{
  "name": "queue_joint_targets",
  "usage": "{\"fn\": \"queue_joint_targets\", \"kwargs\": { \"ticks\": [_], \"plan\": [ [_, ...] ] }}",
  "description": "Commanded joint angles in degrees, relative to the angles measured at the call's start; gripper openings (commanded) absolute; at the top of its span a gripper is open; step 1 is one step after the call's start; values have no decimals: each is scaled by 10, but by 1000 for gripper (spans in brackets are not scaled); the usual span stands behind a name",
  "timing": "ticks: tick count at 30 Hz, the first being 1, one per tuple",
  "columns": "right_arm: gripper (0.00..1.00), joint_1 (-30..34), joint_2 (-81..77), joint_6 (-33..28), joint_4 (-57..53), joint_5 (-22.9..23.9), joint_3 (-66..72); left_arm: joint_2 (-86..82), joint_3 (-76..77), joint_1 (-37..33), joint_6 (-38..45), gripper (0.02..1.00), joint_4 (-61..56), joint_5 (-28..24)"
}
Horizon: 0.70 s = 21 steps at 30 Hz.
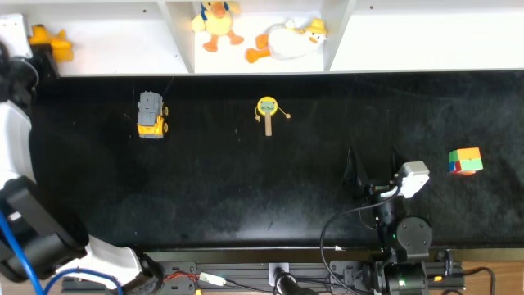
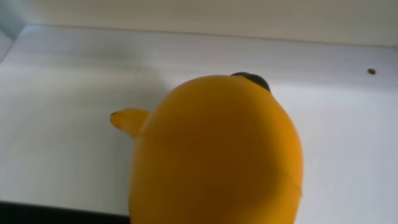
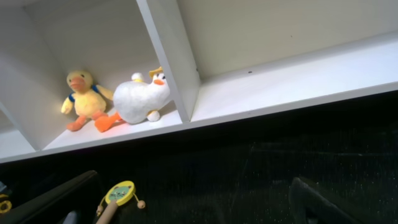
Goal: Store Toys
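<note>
Just ahead of left pincer (image 1: 45,51), yellow toy (image 2: 217,155) over shelf floor (image 2: 62,124); grip: cannot tell. Lower until seated, then release, withdraw straight. Right pincer (image 1: 372,160) spread apart.

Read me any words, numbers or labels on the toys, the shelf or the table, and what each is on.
No text can be read.
The yellow hand drum with a wooden handle bears a green picture, too small to tell any lettering.
The yellow and grey toy truck, the multicoloured block cube and the white shelf show no print.
</note>
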<state>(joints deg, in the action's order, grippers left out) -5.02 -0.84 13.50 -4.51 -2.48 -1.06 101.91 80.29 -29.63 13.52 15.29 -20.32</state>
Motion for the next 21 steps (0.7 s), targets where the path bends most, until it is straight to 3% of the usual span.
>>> {"fn": "queue_joint_targets", "kwargs": {
  "ticks": [1, 9, 21],
  "plan": [
    [996, -5, 6, 5, 3, 6, 8, 26, 50, 14, -17, 38, 20, 12],
    [993, -4, 6, 5, 2, 6, 8, 28, 53, 19, -58, 38, 24, 64],
    [996, -5, 6, 5, 2, 6, 8, 28, 102, 19, -91, 34, 87, 87]
  ]
}}
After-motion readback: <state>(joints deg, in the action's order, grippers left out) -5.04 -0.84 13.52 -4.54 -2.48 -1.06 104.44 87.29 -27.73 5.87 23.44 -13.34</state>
